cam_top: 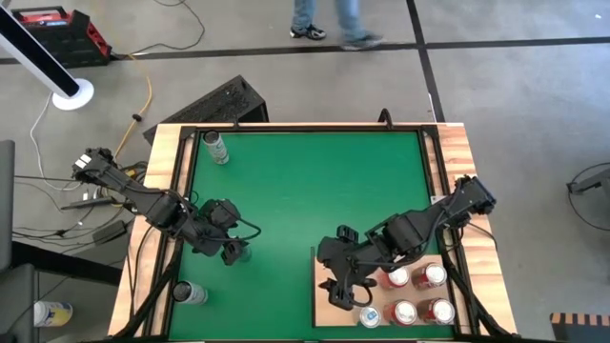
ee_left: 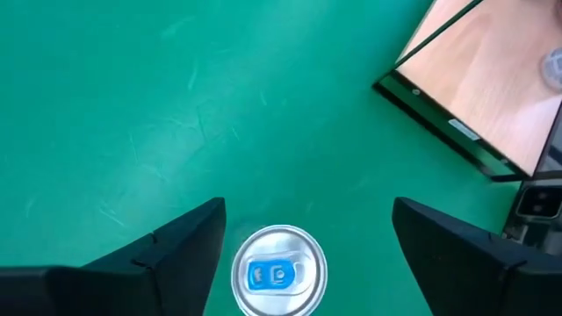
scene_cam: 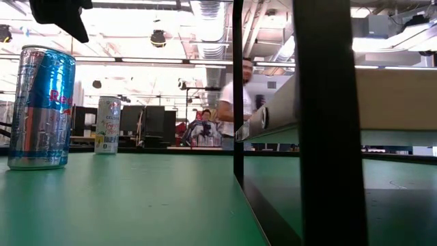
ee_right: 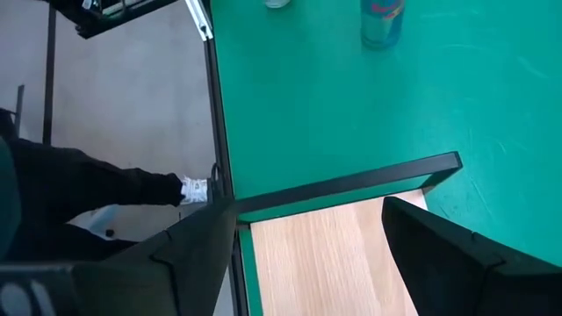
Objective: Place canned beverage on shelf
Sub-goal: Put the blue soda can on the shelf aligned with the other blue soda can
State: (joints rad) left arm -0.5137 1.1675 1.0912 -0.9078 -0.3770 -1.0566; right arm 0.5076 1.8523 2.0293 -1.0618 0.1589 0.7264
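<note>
We see the left pincer (cam_top: 232, 250) hanging over the left part of the green worktop (cam_top: 305, 181), its two dark fingers (ee_left: 176, 250) spread wide on either side of a silver drink can with a blue pull tab (ee_left: 279, 270). The can stands upright between them, and neither finger touches it. In the low view the same blue-and-silver can (scene_cam: 41, 106) stands on the green surface, with a white can (scene_cam: 108, 124) farther back.

The right pincer (cam_top: 345, 286) hovers over the left edge of the pale, flat wooden shelf panel (cam_top: 329, 310) at the worktop's near right corner. Its fingers (ee_right: 189, 254) are parted wide and hold nothing. A dark metal frame (ee_right: 351, 186) edges the shelf, and several red-and-silver cans (cam_top: 417, 293) already stand on its right half. Another can (cam_top: 189, 293) sits near the worktop's near left corner, and one more (cam_top: 215, 147) at its far left.
</note>
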